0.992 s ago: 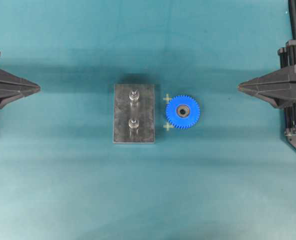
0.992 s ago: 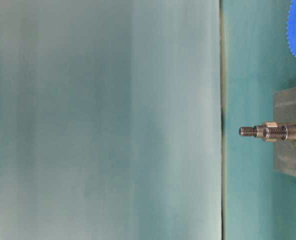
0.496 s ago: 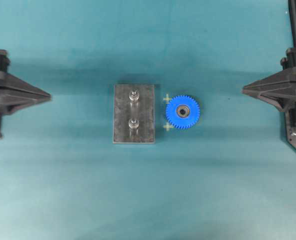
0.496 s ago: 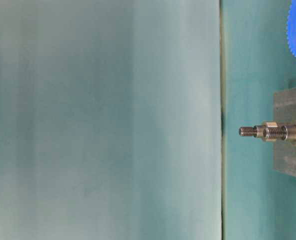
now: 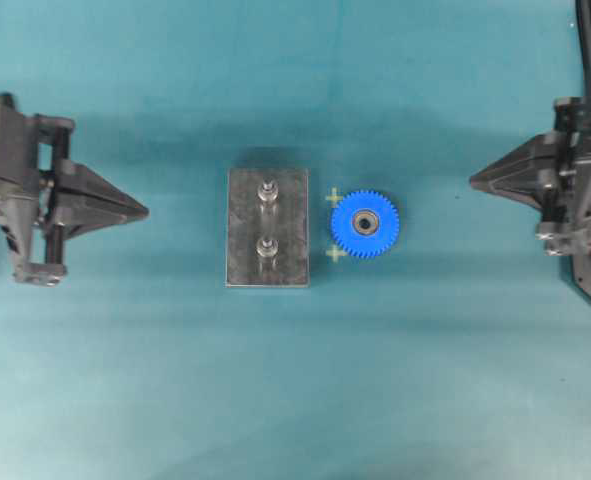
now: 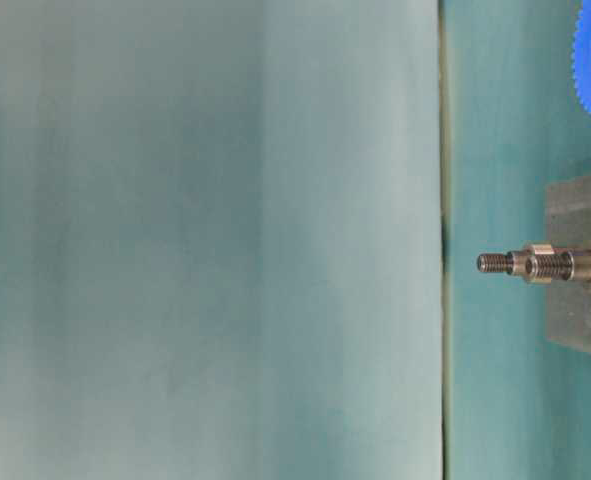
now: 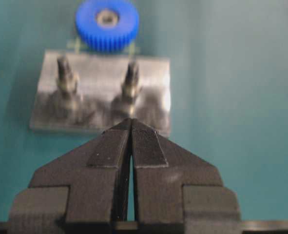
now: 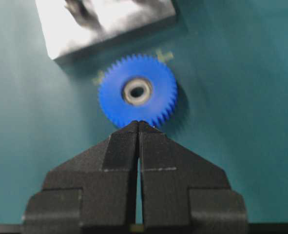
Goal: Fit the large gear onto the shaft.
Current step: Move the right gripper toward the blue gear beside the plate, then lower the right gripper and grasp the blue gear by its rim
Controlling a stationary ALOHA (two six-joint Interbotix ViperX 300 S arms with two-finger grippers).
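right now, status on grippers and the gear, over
Left gripper shut, empty, left of the plate. Right gripper shut, empty, clear of large gear. Gear flat on table beside plate, not on either shaft. Nothing in the way.

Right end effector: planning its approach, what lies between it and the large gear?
Only bare teal table lies between the right end effector and the large gear, as the overhead view shows.

txt: none legible | signs: 2 pale cross marks [image 5: 334, 197] on mat [image 5: 175, 400]
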